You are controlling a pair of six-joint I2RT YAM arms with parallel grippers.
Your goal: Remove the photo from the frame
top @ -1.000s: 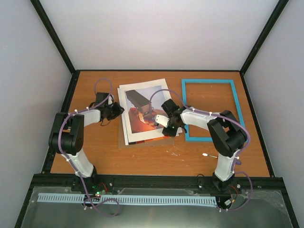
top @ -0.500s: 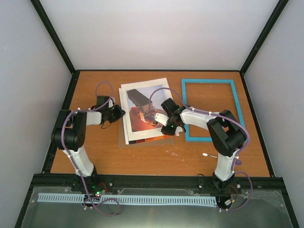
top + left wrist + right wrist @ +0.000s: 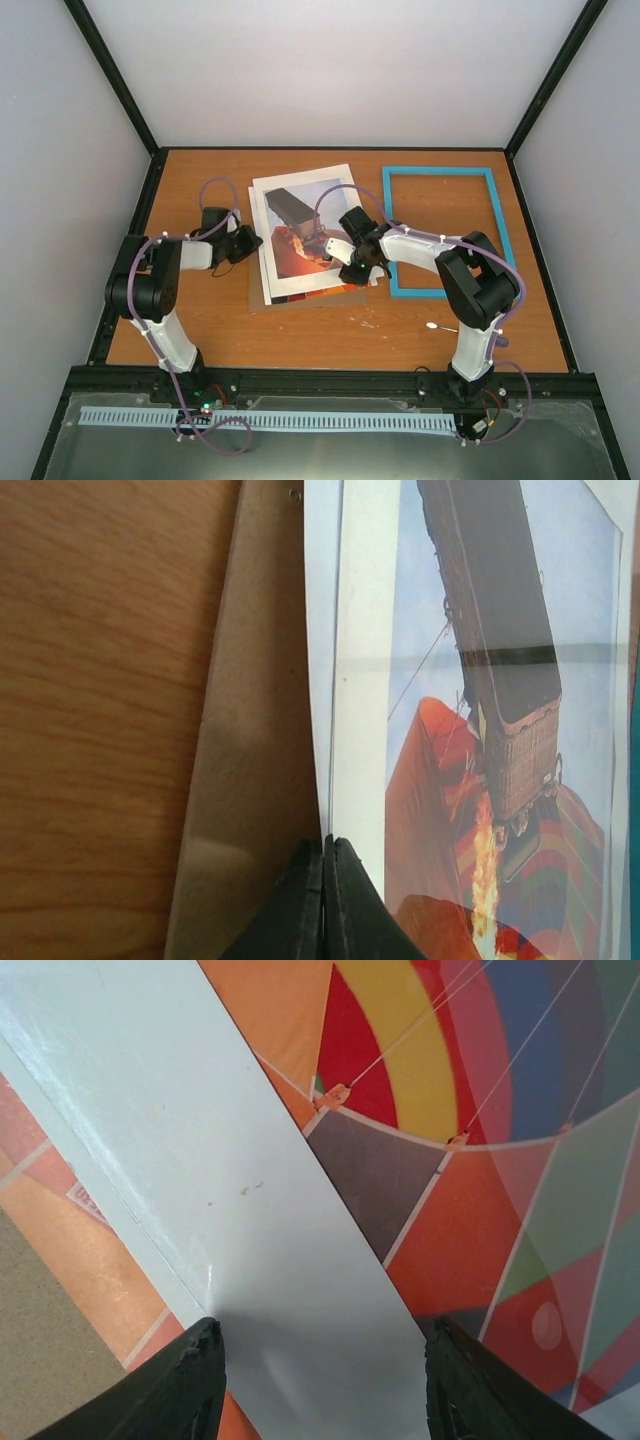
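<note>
Seeing my left claw (image 3: 325, 852) pinched together beside the photo (image 3: 500, 630) edge; my right claw (image 3: 322, 1330) spread apart over the photo, the frame (image 3: 438, 172) to its right.

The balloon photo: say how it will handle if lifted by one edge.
Probably floppy: the photo looks like a thin paper print, so it would likely sag. Likely very light, and it may slide over the brown board beneath if pushed.

Bare table (image 3: 330, 335) lies open in front of the photo (image 3: 300, 235); the left gripper (image 3: 326, 842) blocks its left edge, the right gripper (image 3: 322, 1330) its right half, the frame (image 3: 440, 172) just beyond
</note>
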